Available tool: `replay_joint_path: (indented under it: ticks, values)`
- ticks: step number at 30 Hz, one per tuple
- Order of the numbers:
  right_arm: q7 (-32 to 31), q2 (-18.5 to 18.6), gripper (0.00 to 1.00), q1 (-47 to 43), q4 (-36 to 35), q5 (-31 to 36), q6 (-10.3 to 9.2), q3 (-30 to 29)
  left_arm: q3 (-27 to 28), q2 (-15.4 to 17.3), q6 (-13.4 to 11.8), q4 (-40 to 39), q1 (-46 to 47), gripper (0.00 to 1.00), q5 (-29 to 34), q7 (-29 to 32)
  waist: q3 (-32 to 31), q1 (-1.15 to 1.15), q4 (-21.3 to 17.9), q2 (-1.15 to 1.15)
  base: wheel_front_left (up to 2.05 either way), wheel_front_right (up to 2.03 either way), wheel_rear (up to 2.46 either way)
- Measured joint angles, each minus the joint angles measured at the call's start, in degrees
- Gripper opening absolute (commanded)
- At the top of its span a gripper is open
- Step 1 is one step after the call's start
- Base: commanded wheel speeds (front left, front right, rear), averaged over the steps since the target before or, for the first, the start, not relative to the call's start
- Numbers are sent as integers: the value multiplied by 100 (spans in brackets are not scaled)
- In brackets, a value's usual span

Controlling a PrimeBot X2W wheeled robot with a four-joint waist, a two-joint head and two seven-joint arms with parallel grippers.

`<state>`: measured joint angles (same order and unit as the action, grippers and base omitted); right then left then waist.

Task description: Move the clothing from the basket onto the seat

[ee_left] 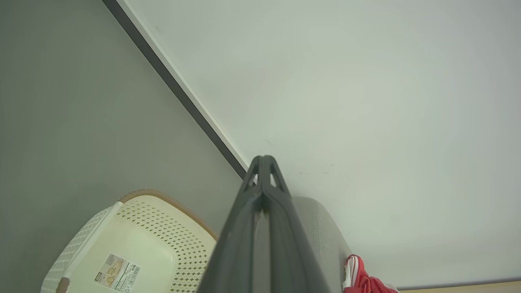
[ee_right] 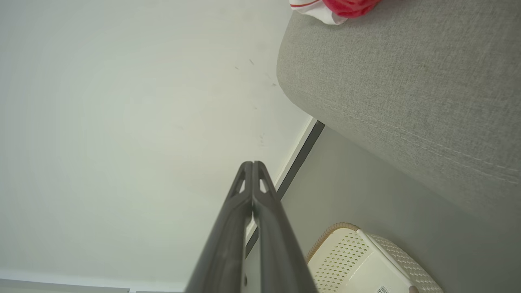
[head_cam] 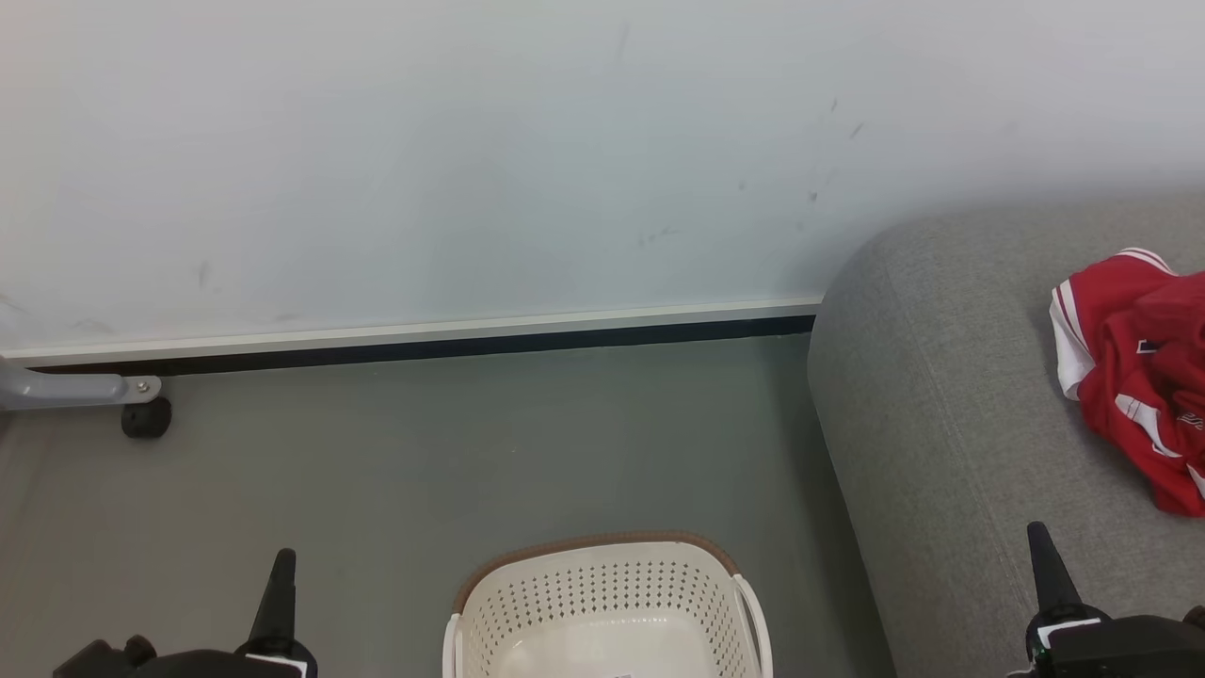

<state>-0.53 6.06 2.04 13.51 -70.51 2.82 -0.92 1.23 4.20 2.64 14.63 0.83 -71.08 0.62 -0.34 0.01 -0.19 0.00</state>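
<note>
Clothing (head_cam: 1134,377) is not sitting in either of my pincers. My left pincer (ee_left: 264,162) is showing its two dark fingers pressed flat together with nothing between them. My right pincer (ee_right: 252,167) is showing the same, closed and empty. In the head view both are pointing up from the bottom edge, one at each side of the basket (head_cam: 602,589).

That basket is standing on the grey floor (head_cam: 471,452), near the rounded corner of the seat (head_cam: 941,395). As far as I am seeing into it, its cream bottom is lying bare apart from a printed label (ee_left: 118,272). Its near end is being cut off by the picture edge, so I cannot tell whether anything is hiding there.

Red garments with white stripes are lying in a crumpled heap on the grey seat, well apart from the basket, at the right edge of the head view.

I am judging the moving as done or very nearly done. Checking the hidden near end of the basket is all that seems left.
</note>
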Motion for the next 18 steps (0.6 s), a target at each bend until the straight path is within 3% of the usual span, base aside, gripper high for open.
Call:
replay_joint_path:
  ticks: [18]
  values:
    - [-326,-189,0,160,192,-1147,225,-374,214,-92,249,126,170,0,-1113,333,25,-1,11,0,0,0,0]
